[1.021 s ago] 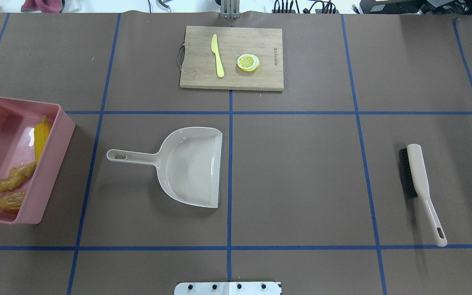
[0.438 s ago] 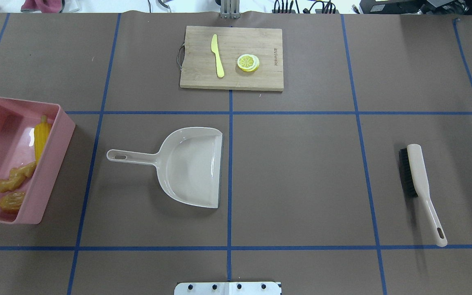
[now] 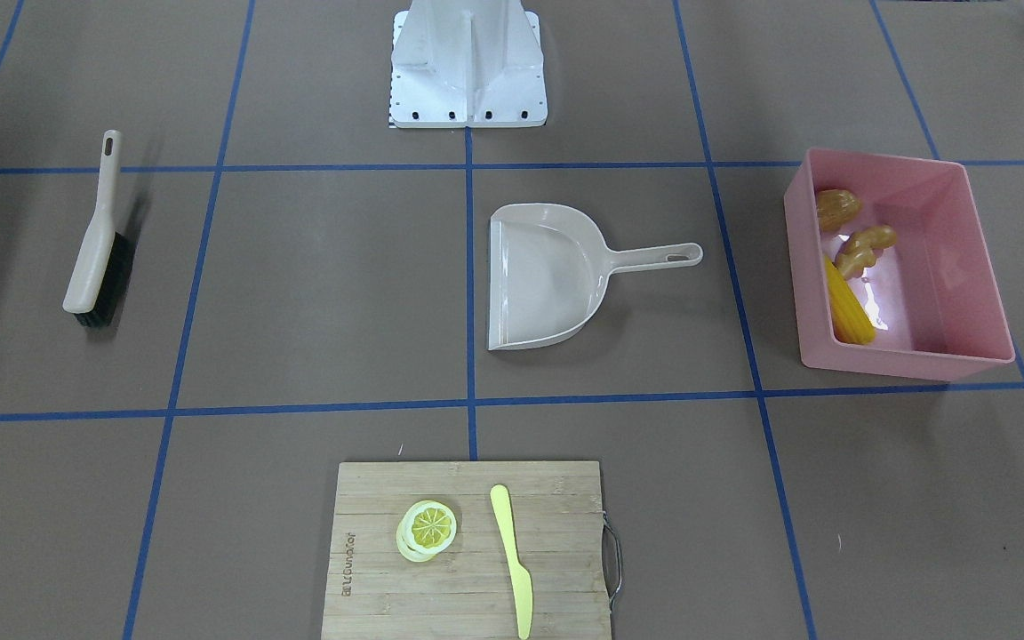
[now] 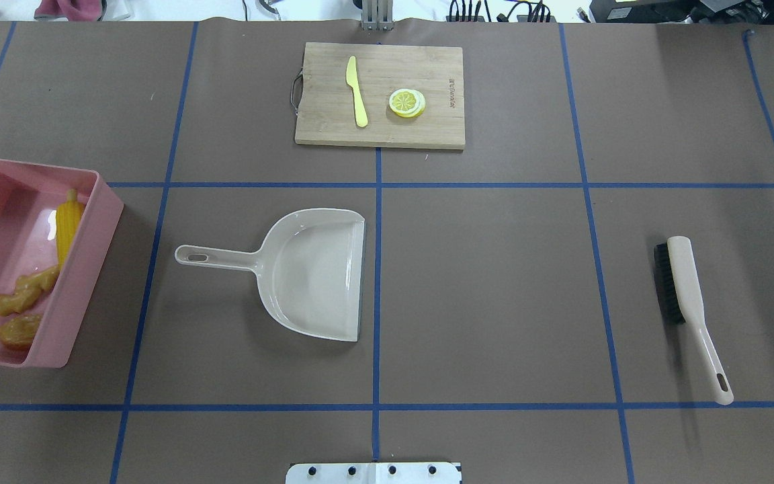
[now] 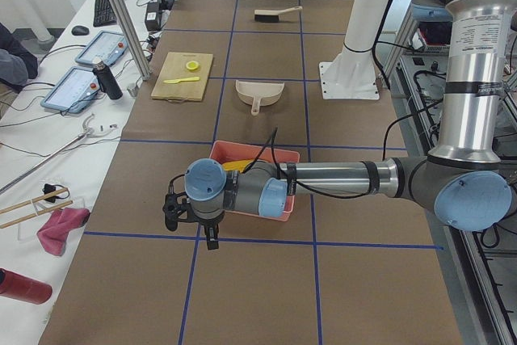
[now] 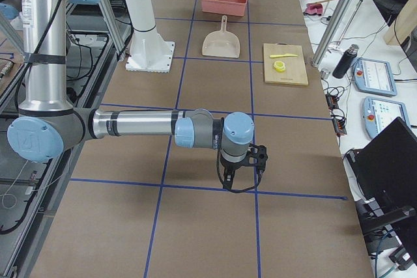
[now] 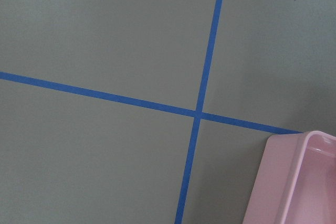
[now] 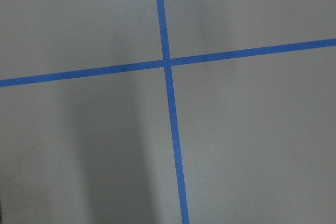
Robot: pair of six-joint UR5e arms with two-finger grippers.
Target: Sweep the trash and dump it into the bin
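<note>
The pink bin (image 4: 101, 218) stands at the table's left edge. In it lie the yellow corn cob (image 4: 68, 225), the knobbly ginger root (image 4: 21, 292) and the tan-brown potato (image 4: 19, 331). The front-facing view shows the bin (image 3: 903, 360) with the corn (image 3: 848, 311), ginger (image 3: 863, 247) and potato (image 3: 836, 209) inside. My left gripper (image 5: 192, 228) hangs well above the table just beyond the bin's outer end; a bin corner (image 7: 294, 182) shows in its wrist view. My right gripper (image 6: 241, 187) hangs over bare table far from the bin. I cannot tell whether either is open or shut.
A beige dustpan (image 4: 313, 269) lies empty mid-table, handle toward the bin. A beige hand brush (image 4: 686, 296) lies at the right. A wooden cutting board (image 4: 427, 128) at the far edge carries a yellow knife (image 4: 357, 91) and a lemon slice (image 4: 406, 103).
</note>
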